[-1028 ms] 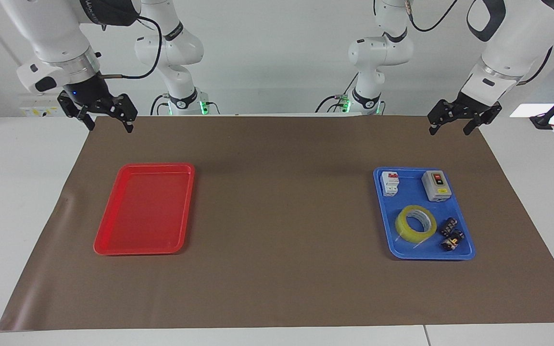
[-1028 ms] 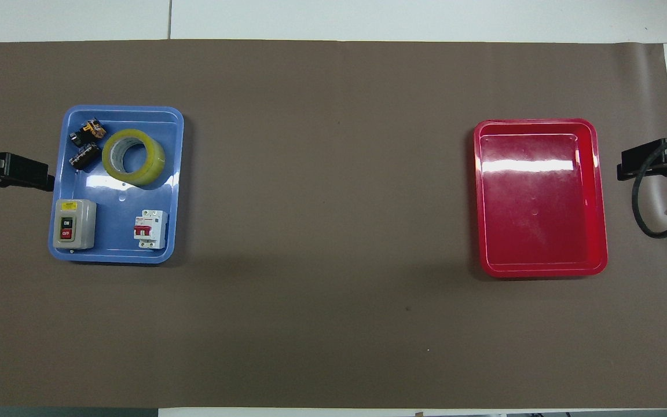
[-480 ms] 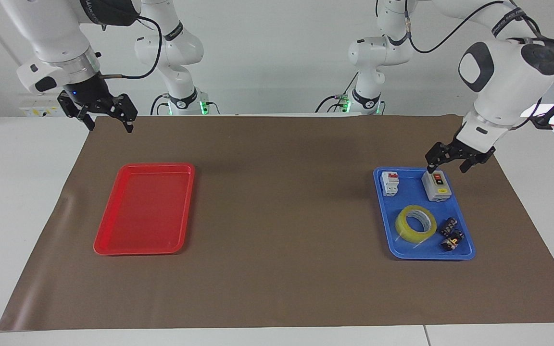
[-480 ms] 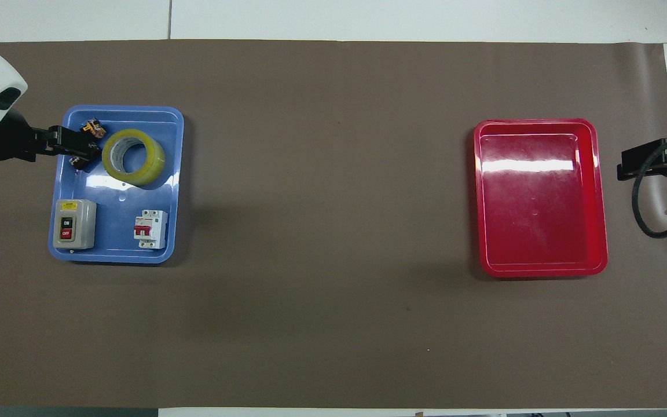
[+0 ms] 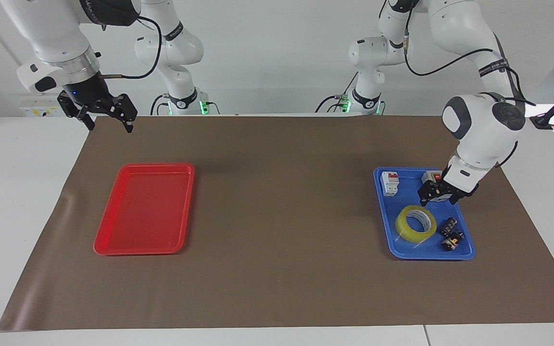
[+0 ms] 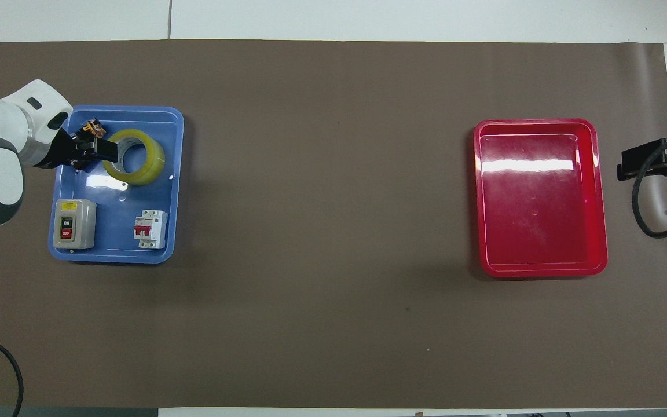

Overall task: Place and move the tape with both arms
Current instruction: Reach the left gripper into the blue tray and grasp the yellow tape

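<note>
Yellow and translucent, the tape [image 5: 415, 223] lies flat in the blue tray [image 5: 467, 250] at the left arm's end of the table [image 5: 277, 288], in the half of the tray farther from the robots. We see that the left end effector [image 5: 438, 196] has come down in the last second from high above the brown mat's edge to hang low over the tray, just beside the roll and over the small black-and-orange blocks. Its jaws are spread wide and hold nothing. We judge this to be the approach to the first pick: the roll is not yet touched, and all of the placing and moving is still to do.

Beside the tape, two small black-and-orange blocks [image 5: 451, 234] sit close to its rim. They could be nudged if the jaws straddle the roll from that side. A white circuit breaker [image 5: 390, 183] with red levers stands in the tray's corner nearer the robots, well clear of the roll.

The right end effector [image 5: 108, 117] waits, raised over the mat's edge at its own end, jaws likewise spread and empty, as it was a second ago. The red tray [image 5: 113, 245] below it holds nothing.
</note>
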Tool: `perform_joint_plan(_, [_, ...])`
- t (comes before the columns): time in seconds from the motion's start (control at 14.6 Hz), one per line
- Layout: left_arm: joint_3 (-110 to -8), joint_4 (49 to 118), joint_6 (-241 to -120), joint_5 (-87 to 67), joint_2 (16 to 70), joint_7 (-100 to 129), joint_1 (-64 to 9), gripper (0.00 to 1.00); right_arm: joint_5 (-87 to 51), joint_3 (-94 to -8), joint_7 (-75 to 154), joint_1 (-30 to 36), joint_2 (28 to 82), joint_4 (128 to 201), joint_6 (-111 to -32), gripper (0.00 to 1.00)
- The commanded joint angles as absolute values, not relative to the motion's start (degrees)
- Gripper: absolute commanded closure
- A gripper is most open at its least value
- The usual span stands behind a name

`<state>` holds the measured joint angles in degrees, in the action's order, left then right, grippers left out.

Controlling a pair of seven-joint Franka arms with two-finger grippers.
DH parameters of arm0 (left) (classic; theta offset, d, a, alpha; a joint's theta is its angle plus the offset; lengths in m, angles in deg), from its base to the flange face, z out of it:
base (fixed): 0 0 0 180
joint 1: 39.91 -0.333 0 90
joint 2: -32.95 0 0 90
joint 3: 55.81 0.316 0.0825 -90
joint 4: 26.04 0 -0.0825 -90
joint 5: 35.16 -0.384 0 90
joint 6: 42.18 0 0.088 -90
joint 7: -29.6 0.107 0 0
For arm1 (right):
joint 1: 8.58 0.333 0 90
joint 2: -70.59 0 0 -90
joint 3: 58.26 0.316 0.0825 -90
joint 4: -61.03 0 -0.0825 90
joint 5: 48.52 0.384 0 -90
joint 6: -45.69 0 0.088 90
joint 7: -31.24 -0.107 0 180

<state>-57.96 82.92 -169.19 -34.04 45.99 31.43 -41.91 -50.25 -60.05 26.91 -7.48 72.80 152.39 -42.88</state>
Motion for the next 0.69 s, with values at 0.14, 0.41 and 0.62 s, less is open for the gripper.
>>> perform_joint_plan(0.14, [-58.0,84.5,-176.5,-34.9,49.4,31.6,-42.3,0.00,-49.9,-59.8,27.3,-7.6,73.6,153.1,-42.9,0.00])
perform_joint_plan(0.41, [-58.0,84.5,-180.9,-34.9,52.7,31.4,-42.2,0.00,-49.9,-59.8,27.5,-7.7,73.6,153.1,-42.9,0.00])
perform_joint_plan(0.62, [-58.0,84.7,-181.0,-34.9,53.4,31.4,-42.2,0.07,-49.9,-59.8,27.5,-7.9,73.6,153.1,-42.9,0.00])
